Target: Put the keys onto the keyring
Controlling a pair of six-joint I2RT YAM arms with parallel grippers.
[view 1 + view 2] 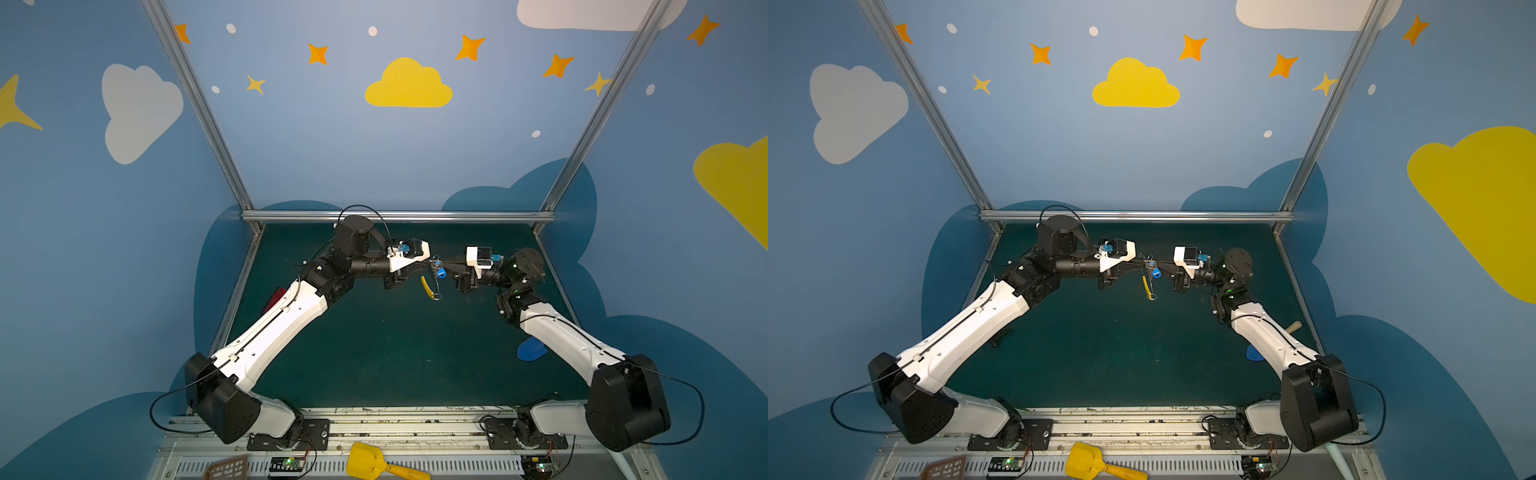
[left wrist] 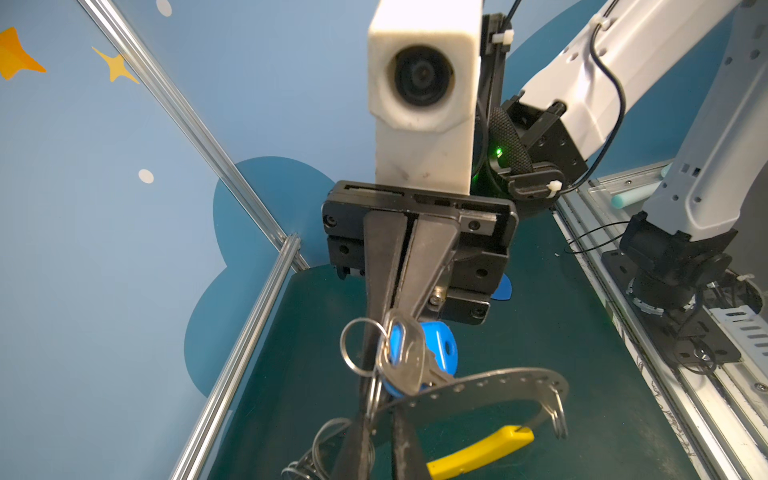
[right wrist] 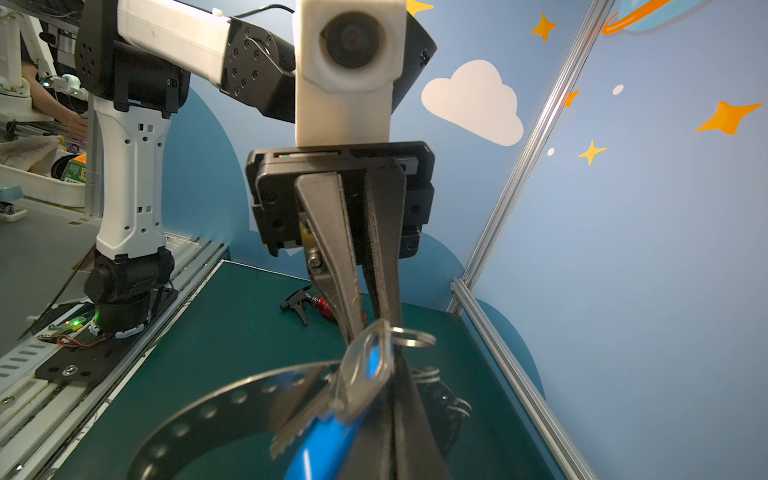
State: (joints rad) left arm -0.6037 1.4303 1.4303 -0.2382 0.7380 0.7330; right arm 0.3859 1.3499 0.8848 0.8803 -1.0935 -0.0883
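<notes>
**Keys (image 1: 438, 269) and keyring (image 1: 427, 287) aloft where the two arms meet**

In both top views the left gripper (image 1: 429, 266) and the right gripper (image 1: 445, 265) point at each other tip to tip. They meet just below the middle of the frame, clear of the green table (image 1: 374, 353). The keys (image 1: 1153, 269), a silver key with a blue tag, hang right at that meeting point. The keyring (image 1: 1146, 286) droops below them, its yellow arc slanting down to a small metal loop. Neither grip can be read at this size. A blue shovel (image 1: 531, 350) lies on the table under the right arm at the lower right, and a yellow shovel (image 1: 374, 463) lies at the bottom edge.

In the left wrist view the right gripper (image 2: 392, 313) comes down the middle of the frame, its fingers pressed together with only a thin slit between them. Its tips are hidden behind the keys (image 2: 409, 365), so I cannot tell what they pinch. The keyring (image 2: 498, 380) sweeps as a grey studded band from the lower middle to the lower right, with its yellow section beneath. The left gripper (image 2: 382, 411) rises from the bottom edge, its fingers narrowing almost to a touch at the band. I cannot tell whether they are clamped on it.

In the right wrist view the left gripper (image 3: 376, 322) descends through the middle, its tips hidden behind the blurred keys (image 3: 365, 374). The right gripper (image 3: 397, 365) rises from the bottom edge, its fingers closed on each other. The keyring (image 3: 232, 399) arcs across the lower left. A spray bottle (image 3: 311, 305) lies on the table behind.
</notes>
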